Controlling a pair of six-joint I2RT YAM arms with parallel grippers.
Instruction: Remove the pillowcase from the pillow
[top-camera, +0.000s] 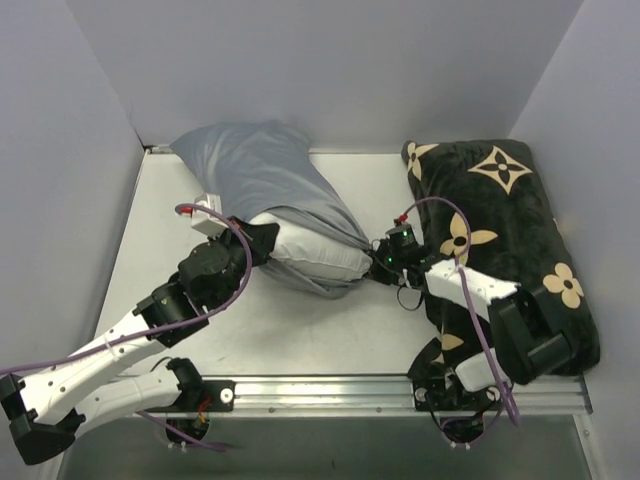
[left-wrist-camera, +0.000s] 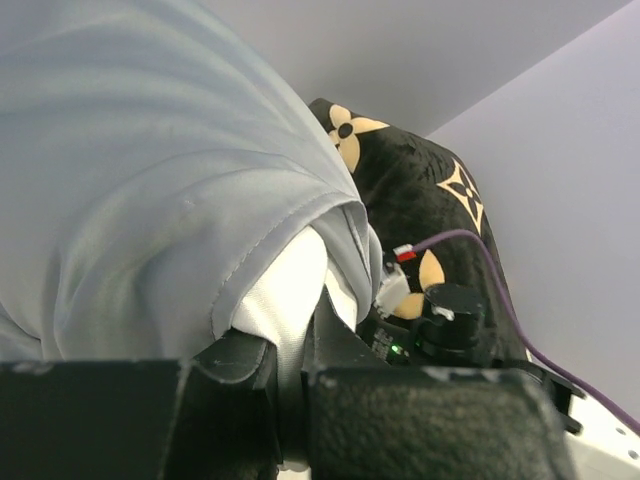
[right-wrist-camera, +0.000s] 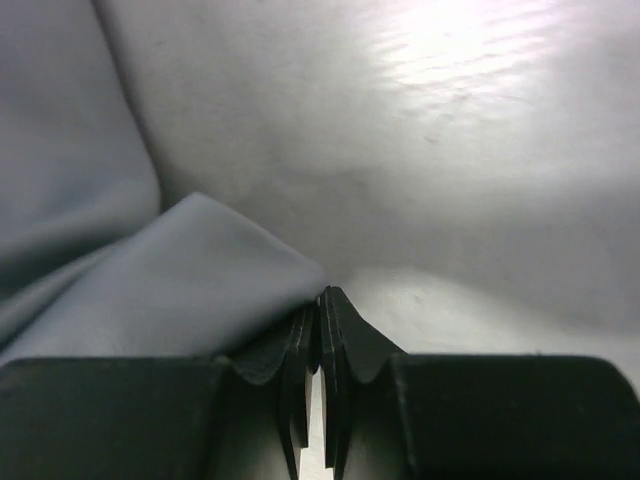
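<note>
Both arms reach inward and grip at the pillow's open end.
Overhead: left gripper (top-camera: 262, 240) and right gripper (top-camera: 378, 256) flank the wrinkled grey-blue cloth pillowcase (top-camera: 255, 170), with the plump white pillow (top-camera: 312, 256) protruding from it. Left wrist: fingers clamp the pillow (left-wrist-camera: 285, 290). Right wrist: fingers pinch a pillowcase (right-wrist-camera: 190, 280) fold.

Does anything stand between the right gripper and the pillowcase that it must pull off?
Nothing visible does. The fingers of the right gripper are shut on a fold of the pillowcase, touching it directly. The black flowered cushion lies to the right, under that arm, not between them.
</note>
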